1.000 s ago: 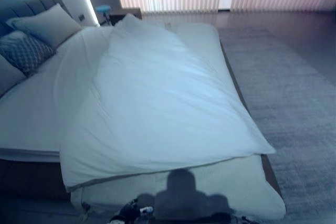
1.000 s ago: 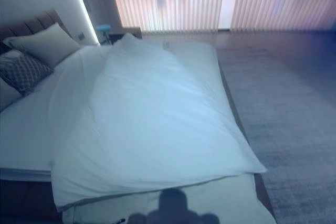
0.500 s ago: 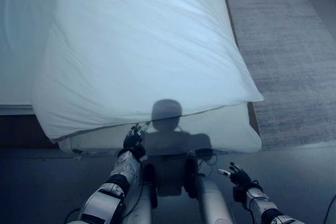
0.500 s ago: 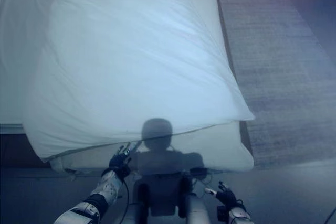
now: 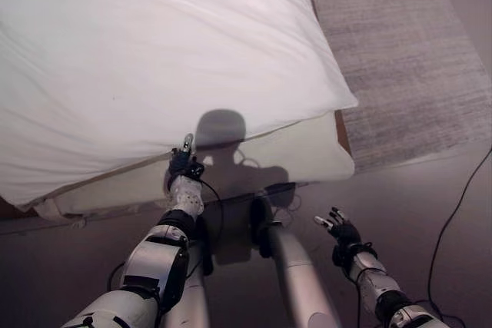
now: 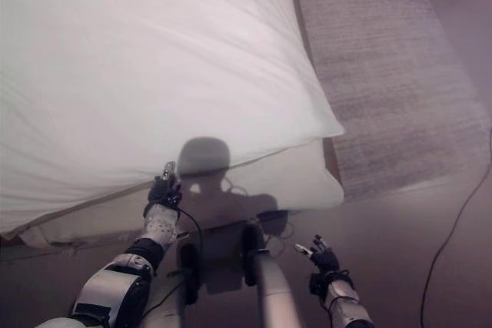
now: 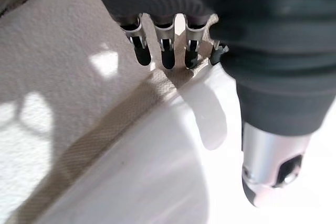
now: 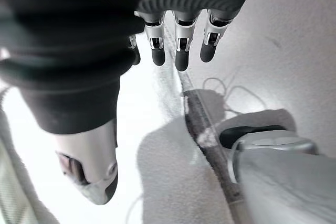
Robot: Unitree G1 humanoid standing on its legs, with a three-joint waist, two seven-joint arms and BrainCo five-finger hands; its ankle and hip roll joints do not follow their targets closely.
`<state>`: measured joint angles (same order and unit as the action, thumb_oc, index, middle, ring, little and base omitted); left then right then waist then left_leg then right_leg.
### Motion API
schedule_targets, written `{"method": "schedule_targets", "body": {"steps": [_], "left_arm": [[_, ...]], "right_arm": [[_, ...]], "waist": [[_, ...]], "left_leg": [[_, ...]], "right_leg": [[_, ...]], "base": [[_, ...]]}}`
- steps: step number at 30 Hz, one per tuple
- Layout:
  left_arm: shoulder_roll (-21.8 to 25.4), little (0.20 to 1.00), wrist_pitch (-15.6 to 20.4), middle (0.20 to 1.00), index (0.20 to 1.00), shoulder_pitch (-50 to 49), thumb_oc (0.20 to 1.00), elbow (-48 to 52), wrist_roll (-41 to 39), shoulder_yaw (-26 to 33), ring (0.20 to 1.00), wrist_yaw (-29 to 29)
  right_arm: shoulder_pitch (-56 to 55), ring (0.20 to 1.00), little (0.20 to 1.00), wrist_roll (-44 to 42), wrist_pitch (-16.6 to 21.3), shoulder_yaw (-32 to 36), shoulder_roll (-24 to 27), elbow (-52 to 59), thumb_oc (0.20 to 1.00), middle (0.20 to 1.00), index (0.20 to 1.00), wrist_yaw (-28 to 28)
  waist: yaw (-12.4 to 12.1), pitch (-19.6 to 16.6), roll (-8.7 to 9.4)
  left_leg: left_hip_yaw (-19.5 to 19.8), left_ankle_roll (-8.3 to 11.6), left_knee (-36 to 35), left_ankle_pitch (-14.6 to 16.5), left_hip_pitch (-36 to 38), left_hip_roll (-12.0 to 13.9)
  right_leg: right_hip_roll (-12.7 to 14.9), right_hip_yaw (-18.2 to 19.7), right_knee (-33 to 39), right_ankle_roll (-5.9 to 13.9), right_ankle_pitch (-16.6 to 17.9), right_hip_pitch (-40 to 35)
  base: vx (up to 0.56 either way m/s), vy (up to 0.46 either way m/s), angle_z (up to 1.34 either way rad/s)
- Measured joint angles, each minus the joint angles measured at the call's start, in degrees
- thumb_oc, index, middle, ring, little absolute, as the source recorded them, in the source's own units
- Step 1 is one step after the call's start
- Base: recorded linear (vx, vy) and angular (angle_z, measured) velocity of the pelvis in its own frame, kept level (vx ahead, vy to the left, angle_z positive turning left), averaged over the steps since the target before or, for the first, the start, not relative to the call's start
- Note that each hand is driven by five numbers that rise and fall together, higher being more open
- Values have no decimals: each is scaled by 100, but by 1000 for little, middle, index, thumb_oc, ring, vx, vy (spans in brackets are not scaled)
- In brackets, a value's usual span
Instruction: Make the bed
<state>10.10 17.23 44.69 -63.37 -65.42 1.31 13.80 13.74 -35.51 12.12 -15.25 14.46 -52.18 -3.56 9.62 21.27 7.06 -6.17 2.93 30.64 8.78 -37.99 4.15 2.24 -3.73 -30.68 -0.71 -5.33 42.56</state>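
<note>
Left wrist view: left hand [image 5: 184, 165], fingers [image 7: 168, 59] loose, reaches the duvet [image 5: 154, 51] hem; right hand [image 5: 344, 233] hangs relaxed. A shallow pinch could slip.

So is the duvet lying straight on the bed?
No, skewed: the duvet's foot edge runs slantwise across the mattress, its corner overhanging toward the rug.

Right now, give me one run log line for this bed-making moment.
step: reach for duvet edge | left hand: open, at the near-side hem of the white duvet | right hand: open, idle, low over floor | bed: duvet lies askew
</note>
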Motion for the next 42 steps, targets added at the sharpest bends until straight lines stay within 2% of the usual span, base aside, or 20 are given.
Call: {"method": "schedule_targets", "body": {"steps": [8,9,10,11,18,22,27,29,34,39,42], "left_arm": [[77,1000,114,1000,1000,400,1000,-122,-184,225,1000,250],[70,799,124,799,799,405,799,-120,-187,235,799,260],[49,448,182,448,448,408,448,-87,-192,240,448,286],[16,200,273,200,200,408,200,-66,-302,240,200,293],[-109,200,809,200,200,344,200,396,-788,297,200,385],[-252,200,1115,200,200,306,200,1106,-990,286,200,351],[-393,200,1342,200,200,238,200,1656,-1123,277,200,344],[-544,200,1417,200,200,87,200,2173,-1227,252,200,284],[-766,200,1473,200,200,-317,200,2990,-1300,-54,200,45],[-809,200,1455,200,200,-734,200,3925,-1485,-665,200,-331],[-814,200,1455,200,200,-855,200,4240,-1539,-810,200,-509]], "right_arm": [[0,1000,1000,-4,46,-23,16,37,1000,1000,1000,0],[-2,1000,1000,-5,53,-25,16,38,1000,1000,1000,0],[-5,1000,1000,-5,54,-40,16,51,1000,1000,1000,1],[-7,1000,1000,-5,61,-44,15,80,1000,1000,1000,3],[-46,1000,1000,-18,127,-174,-31,287,1000,1000,1000,59],[-57,1000,1000,-79,129,-370,-58,536,1000,1000,1000,113],[-20,1000,1000,-121,131,-522,-91,726,1000,1000,1000,135],[-29,1000,1000,-134,131,-581,-129,763,1000,1000,1000,154],[102,1000,1000,-595,138,-611,-302,927,1000,1000,1000,255],[644,1000,1000,-1591,126,-772,-432,876,1000,1000,1000,586],[1039,1000,1000,-2048,107,-927,-565,885,1000,1000,1000,809]], "waist": [[76,1,50],[78,-2,59],[77,-9,74],[78,-5,86],[48,0,133],[39,-3,144],[1,8,166],[-108,42,219],[-303,196,192],[-641,495,29],[-728,642,-23]], "left_leg": [[-18,-5,-51,31,-97,25],[-14,-2,-63,35,-92,29],[-15,-1,-83,32,-91,27],[-13,-1,-93,32,-87,25],[2,-13,-122,22,-86,-2],[4,-34,-139,10,-81,-29],[8,-39,-142,6,-47,-37],[4,-44,-164,0,14,-48],[29,-84,-205,-29,151,-108],[116,-137,-207,-77,198,-185],[163,-163,-230,-122,252,-233]], "right_leg": [[-22,15,115,-31,91,82],[-29,10,119,-24,85,82],[-24,14,136,-34,92,81],[-20,14,141,-34,92,82],[0,4,150,-33,91,78],[14,10,162,-22,97,63],[44,8,164,-20,101,24],[60,4,156,-20,101,-11],[132,-19,150,-6,93,-163],[241,-152,136,23,86,-281],[320,-182,108,48,69,-336]], "base": [[47,13,-5],[0,0,0],[32,-19,0],[0,0,0],[5,-3,1],[0,0,0],[0,0,0],[0,0,0],[-1,7,7],[-4,-4,16],[-12,-2,13]]}}
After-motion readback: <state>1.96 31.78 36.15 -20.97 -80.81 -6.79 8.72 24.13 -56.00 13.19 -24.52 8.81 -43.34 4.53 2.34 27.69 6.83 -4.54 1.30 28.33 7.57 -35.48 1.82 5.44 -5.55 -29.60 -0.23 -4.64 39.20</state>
